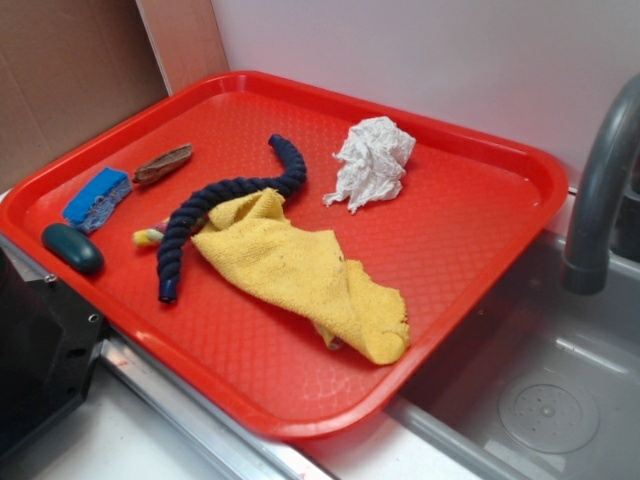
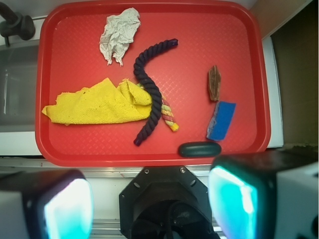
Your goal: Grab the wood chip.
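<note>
red tray (image 1: 480, 240) sits on the table next to a sink w/ a grey faucet (image 1: 600, 190). the wood chip (image 1: 163, 164) lies flat near the tray's far left side, just beside the blue sponge (image 1: 97, 199), seems to touch its end in the wrist view, nothing on top of it. dark teal oval thing (image 1: 72, 248) is near the tray rim, a bit past the sponge. mid-tray: a navy rope (image 1: 225, 205) curved in an s, its middle against a yellow cloth (image 1: 310, 275). crumpled white paper (image 1: 372, 160) sits apart toward the back. from the wrist cam the end effector (image 2: 149, 199) is spread wide, both fingers (image 2: 234, 199) at the bottom edge, empty, well short of the chip, hanging outside the tray edge.
</note>
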### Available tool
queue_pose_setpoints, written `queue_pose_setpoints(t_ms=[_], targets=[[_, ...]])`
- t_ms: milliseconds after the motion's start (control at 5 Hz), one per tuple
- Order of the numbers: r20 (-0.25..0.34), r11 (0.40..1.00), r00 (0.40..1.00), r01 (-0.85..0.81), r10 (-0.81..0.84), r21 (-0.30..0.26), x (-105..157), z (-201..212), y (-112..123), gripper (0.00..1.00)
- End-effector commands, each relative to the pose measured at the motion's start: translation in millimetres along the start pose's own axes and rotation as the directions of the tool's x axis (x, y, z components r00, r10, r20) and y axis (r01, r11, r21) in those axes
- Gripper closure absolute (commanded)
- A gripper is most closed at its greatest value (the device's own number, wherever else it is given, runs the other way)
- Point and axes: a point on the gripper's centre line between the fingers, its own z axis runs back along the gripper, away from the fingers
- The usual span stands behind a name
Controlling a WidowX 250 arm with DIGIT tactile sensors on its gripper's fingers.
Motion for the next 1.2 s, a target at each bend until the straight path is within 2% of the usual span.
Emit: queue_pose_setpoints(t_ms=[0,200,400,600,1000], targets=[[0.0,1.0,1.0,0.0,0.0,0.0,0,0,0,0.0],[-0.078,0.97,0.967,-0.243,0.243,0.017,6,-49,52,0.0],[-0.03,0.901,0.903,-0.431,0.43,-0.052,33,-103,101,0.0],[0.021,0.924,0.927,-0.372,0.375,-0.087,57,-141,118,0.0],[0.021,0.924,0.927,-0.372,0.375,-0.087,57,-141,118,0.0]])
